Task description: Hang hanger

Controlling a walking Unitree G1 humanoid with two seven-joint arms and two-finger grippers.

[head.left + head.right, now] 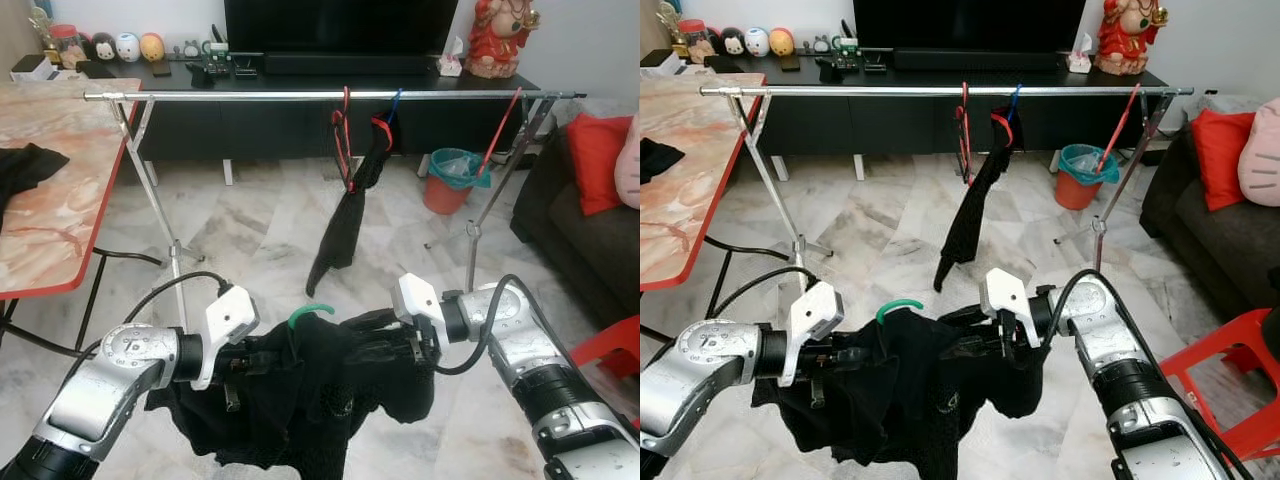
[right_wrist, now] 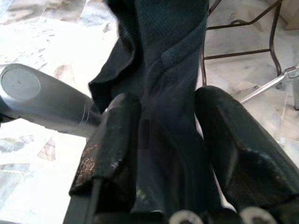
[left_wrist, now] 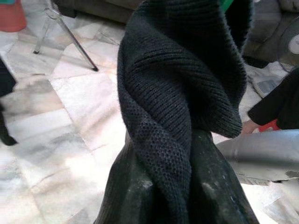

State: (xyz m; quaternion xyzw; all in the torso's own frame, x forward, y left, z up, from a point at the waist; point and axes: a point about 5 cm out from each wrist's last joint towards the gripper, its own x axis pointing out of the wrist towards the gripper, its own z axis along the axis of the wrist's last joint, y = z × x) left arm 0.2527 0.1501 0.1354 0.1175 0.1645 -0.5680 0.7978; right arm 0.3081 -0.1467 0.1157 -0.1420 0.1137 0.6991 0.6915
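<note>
The left gripper is clamped on, and the right gripper is open around, a black garment (image 1: 300, 400) carried on a green hanger (image 1: 310, 314), whose hook protrudes upward between them. In the left eye view, the left gripper (image 1: 240, 365) and right gripper (image 1: 405, 350) are seen well below and short of the rail (image 1: 300, 95); the rail runs crosswise, ahead of and above the hanger. A free span of rail is noted left of the red hanger (image 1: 343, 140).

In the right eye view, the same layout is shown.

In the left wrist view, knit fabric is pinched between the fingers (image 3: 215, 186).

In the right wrist view, cloth lies between the open fingers (image 2: 117, 140).
</note>
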